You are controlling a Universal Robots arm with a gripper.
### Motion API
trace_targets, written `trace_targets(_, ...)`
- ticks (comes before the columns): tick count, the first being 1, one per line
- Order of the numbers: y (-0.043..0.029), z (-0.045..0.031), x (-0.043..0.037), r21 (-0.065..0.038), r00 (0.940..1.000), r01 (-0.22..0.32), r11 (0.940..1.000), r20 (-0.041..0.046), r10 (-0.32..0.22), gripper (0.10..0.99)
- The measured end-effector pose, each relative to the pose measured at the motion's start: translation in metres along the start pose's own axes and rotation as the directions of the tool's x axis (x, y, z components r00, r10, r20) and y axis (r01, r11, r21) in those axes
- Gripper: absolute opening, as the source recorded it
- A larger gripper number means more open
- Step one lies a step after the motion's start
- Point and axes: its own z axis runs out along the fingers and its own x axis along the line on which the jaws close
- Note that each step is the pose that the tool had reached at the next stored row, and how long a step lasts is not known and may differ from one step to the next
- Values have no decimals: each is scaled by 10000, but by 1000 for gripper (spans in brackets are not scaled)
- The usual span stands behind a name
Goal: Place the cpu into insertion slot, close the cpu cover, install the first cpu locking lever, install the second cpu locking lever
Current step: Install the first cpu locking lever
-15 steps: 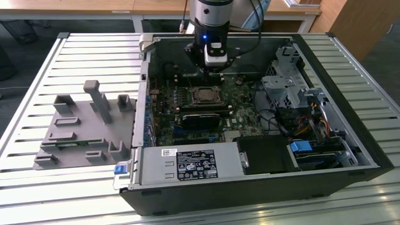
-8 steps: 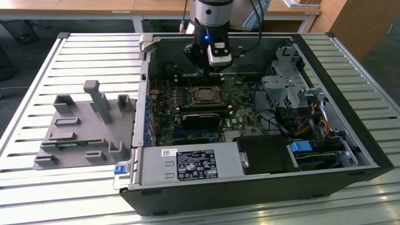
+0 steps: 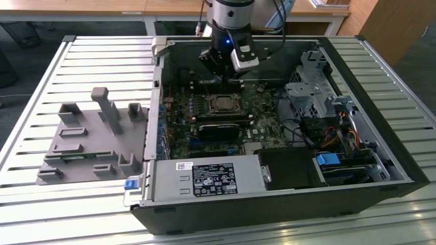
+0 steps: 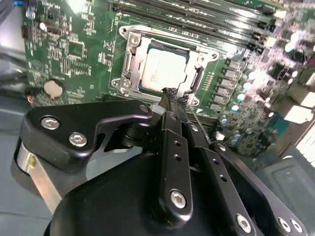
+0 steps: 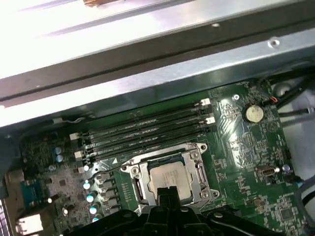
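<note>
— Looking for the cpu (image 4: 165,69)?
— Lying flat in the insertion slot (image 4: 123,82), framed by the cpu cover (image 4: 203,58).
— And the gripper (image 4: 172,96)?
— Pinched narrow, tips together, right by the cover's edge.

You see the small square chip with a pale silvery metal top (image 4: 165,69) lying flat inside the silvery metal frame plate (image 4: 129,63) on the green circuit board (image 4: 78,49). Your black gripper (image 4: 171,94) sits at one edge of that frame, its fingertips pressed together.
</note>
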Motion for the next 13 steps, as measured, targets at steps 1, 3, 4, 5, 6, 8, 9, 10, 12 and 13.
trace_targets(1, 0, 0, 0, 0, 9998, 198, 9998, -8, -198, 106)
trace_targets(3, 0, 2, 0, 1, 9984, 556, 9985, -22, -556, 106)
trace_targets(4, 0, 2, 0, 1, 9973, 735, 9973, -28, -735, 106)
trace_targets(5, 0, 3, 0, 1, 9958, 914, 9958, -35, -914, 106)
trace_targets(6, 0, 4, 0, 1, 9940, 1094, 9940, -43, -1094, 106)
trace_targets(8, 0, 5, 0, 1, 9894, 1451, 9894, -57, -1451, 106)
trace_targets(9, 0, 5, 0, 0, 9864, 1643, 9864, -64, -1643, 106)
trace_targets(10, 0, 6, 0, 0, 9833, 1821, 9833, -71, -1821, 106)
trace_targets(12, -1, 7, 1, -2, 9773, 2117, 9773, -83, -2117, 106)
trace_targets(13, -2, 7, 3, -16, 9754, 2201, 9755, -87, -2201, 106)
